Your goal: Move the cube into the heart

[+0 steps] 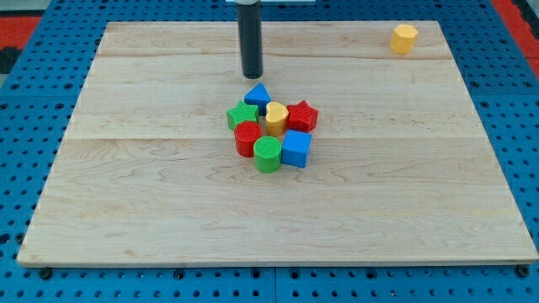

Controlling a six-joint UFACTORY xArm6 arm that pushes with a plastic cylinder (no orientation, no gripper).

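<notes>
The blue cube sits at the lower right of a tight cluster near the board's middle. The yellow heart stands just up and left of it, close by or touching. Around them are a blue triangular block, a green block, a red cylinder, a green cylinder and a red star-like block. My tip is just above the cluster toward the view's top, a short gap above the blue triangular block, touching no block.
A yellow hexagonal block sits alone near the board's top right corner. The wooden board lies on a blue perforated base, with its edges all in view.
</notes>
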